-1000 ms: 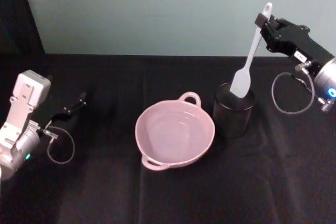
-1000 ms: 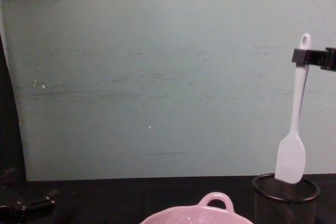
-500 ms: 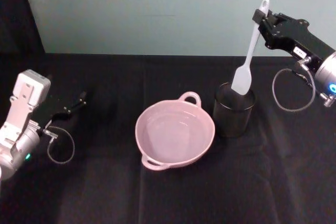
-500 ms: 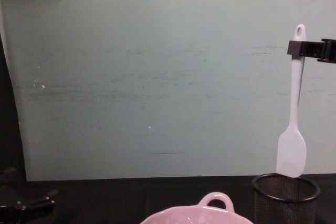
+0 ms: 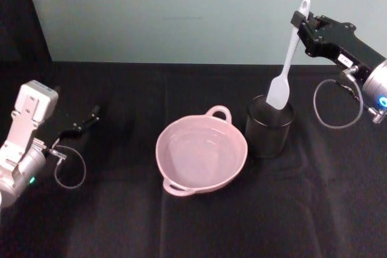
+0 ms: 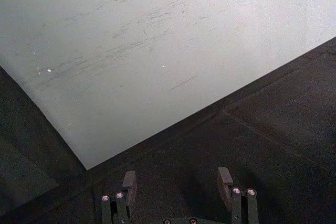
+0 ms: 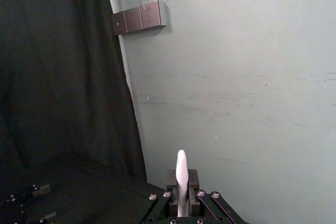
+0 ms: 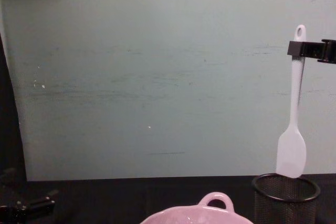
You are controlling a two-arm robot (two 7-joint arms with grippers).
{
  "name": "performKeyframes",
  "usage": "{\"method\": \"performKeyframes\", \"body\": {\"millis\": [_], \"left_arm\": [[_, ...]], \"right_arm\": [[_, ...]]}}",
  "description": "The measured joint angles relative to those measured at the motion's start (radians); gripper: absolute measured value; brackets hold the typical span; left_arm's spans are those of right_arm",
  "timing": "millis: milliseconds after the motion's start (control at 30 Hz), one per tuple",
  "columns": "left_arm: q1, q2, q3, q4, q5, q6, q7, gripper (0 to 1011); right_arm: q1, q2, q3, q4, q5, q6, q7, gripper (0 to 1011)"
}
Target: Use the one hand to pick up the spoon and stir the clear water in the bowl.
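Note:
My right gripper (image 5: 300, 20) is shut on the upper handle of the white spoon (image 5: 285, 64), which hangs upright with its flat head just at the rim of the black mesh cup (image 5: 269, 128). From the chest, the spoon (image 8: 294, 124) hangs with its head over the cup (image 8: 285, 195), the gripper (image 8: 300, 50) clamped below the handle's hole. In the right wrist view the spoon's handle tip (image 7: 181, 179) sticks out between the closed fingers (image 7: 192, 178). The pink bowl (image 5: 201, 152) with clear water stands left of the cup. My left gripper (image 5: 84, 122) rests open at the table's left.
Black cloth (image 5: 181, 222) covers the table; a pale green wall (image 5: 181, 10) stands close behind it. A cable loop (image 5: 335, 110) hangs under the right wrist. The bowl's loop handle (image 8: 215, 199) shows at the chest view's lower edge.
The right gripper has lifted the spoon upward, raising its head from inside the mesh cup to the rim. The left arm has stayed put.

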Motion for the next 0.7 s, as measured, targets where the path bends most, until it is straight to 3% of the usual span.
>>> {"method": "performKeyframes", "body": {"millis": [167, 333, 467, 500, 567, 700], "left_arm": [[0.0, 0.0, 0.0, 0.0, 0.0, 0.0, 0.0, 1011], [0.0, 0.0, 0.0, 0.0, 0.0, 0.0, 0.0, 1011], [0.0, 0.0, 0.0, 0.0, 0.0, 0.0, 0.0, 1011], [0.0, 0.0, 0.0, 0.0, 0.0, 0.0, 0.0, 1011], [0.0, 0.0, 0.0, 0.0, 0.0, 0.0, 0.0, 1011], [0.0, 0.0, 0.0, 0.0, 0.0, 0.0, 0.0, 1011]], "right_arm": [[-0.003, 0.002, 0.0, -0.008, -0.002, 0.0, 0.004, 118], [-0.003, -0.003, -0.029, -0.041, -0.021, 0.003, 0.027, 118], [0.016, -0.03, -0.088, -0.05, -0.052, 0.005, 0.048, 118], [0.016, -0.03, -0.088, -0.05, -0.052, 0.005, 0.048, 118], [0.026, -0.055, -0.132, -0.036, -0.082, -0.007, 0.063, 118], [0.028, -0.084, -0.171, -0.003, -0.107, -0.029, 0.079, 118]]}}
